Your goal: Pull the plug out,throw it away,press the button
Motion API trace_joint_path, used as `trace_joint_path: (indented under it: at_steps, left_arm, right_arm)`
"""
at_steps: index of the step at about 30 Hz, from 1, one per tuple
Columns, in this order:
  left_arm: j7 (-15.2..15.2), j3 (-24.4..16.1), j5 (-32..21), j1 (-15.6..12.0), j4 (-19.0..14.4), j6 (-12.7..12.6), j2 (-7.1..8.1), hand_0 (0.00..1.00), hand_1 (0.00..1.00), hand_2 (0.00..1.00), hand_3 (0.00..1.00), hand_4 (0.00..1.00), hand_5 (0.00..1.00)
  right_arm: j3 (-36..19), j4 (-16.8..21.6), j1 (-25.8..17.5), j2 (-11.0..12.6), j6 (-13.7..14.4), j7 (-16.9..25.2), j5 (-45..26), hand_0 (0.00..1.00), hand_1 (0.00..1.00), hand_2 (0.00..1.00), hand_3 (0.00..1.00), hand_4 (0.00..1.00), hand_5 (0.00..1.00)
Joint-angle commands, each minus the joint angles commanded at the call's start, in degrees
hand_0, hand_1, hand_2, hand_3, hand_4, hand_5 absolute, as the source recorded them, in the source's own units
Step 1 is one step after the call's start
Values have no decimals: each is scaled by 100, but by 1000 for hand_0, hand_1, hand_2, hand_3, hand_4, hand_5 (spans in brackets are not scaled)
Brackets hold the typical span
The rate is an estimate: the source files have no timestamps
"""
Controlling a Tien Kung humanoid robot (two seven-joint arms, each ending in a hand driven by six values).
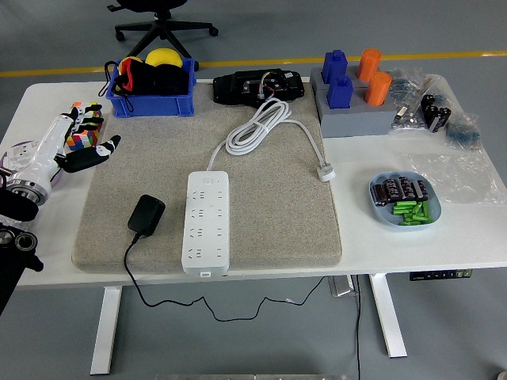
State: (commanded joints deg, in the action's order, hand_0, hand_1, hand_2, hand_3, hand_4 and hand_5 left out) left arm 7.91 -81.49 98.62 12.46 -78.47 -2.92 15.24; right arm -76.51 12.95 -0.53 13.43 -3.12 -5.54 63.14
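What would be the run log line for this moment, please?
left hand: open, idle at mat's left edge | black adapter: unplugged, on mat beside power strip | right hand: unseen

White power strip (207,222) lies flat on the grey mat (277,229), long axis running near to far, its white cable (261,127) coiled beyond its far end. Black plug adapter (146,214) rests just left of the strip (unplugged, apart from it), lead trailing off the mat's near edge.
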Motion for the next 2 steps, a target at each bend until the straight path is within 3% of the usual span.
trace_joint_path:
  at_steps: [2]
  left_arm:
    - [-1,-2,-2,-1,-6,-1,0,825,753,783,856,725,287]
  right_arm:
    - [-3,-3,-2,0,3,1,2,701,675,660,617,708,488]
